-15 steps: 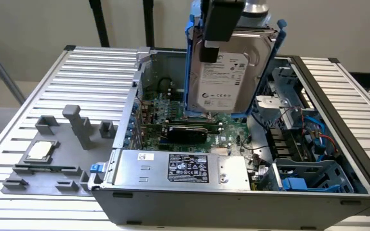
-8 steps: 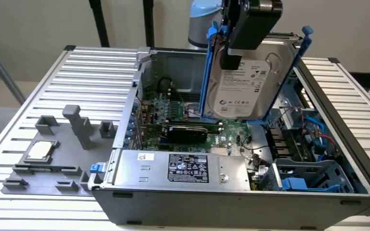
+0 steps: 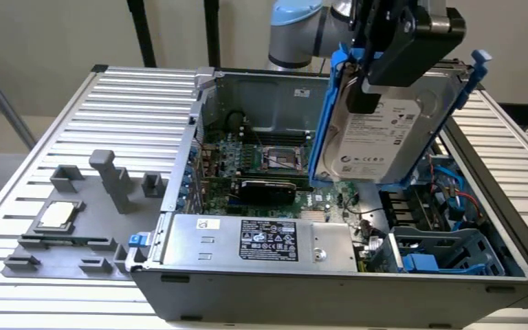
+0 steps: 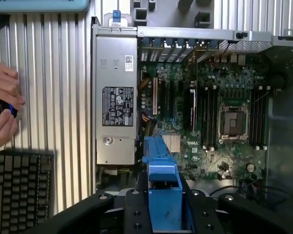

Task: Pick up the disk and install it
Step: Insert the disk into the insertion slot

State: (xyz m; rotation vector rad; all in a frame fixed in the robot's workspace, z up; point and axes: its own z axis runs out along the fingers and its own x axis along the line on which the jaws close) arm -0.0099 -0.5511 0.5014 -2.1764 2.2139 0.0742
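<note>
In the exterior view the disk [image 3: 381, 141], a silver-grey drive with a white label clipped in a bright blue frame, hangs tilted on edge above the open computer case [image 3: 337, 292]. My black gripper [image 3: 367, 95] comes down from above and is shut on the disk's upper part. Seen from the wrist, the blue frame [image 4: 161, 187] sticks out between my two black fingers [image 4: 133, 212], and my gripper [image 4: 162, 214] hovers over the motherboard [image 4: 210, 117]. The disk is well above the board and touches nothing in the case.
A silver power supply box [image 3: 259, 240] with a black label lies along the case's near side. An empty grey-blue drive cage [image 3: 447, 251] sits at the exterior view's right. On the slatted table stands a grey fixture [image 3: 71, 234] with a square chip [image 3: 56, 214]. A person's hand [image 4: 2, 112] and a keyboard [image 4: 22, 190] lie beside the case.
</note>
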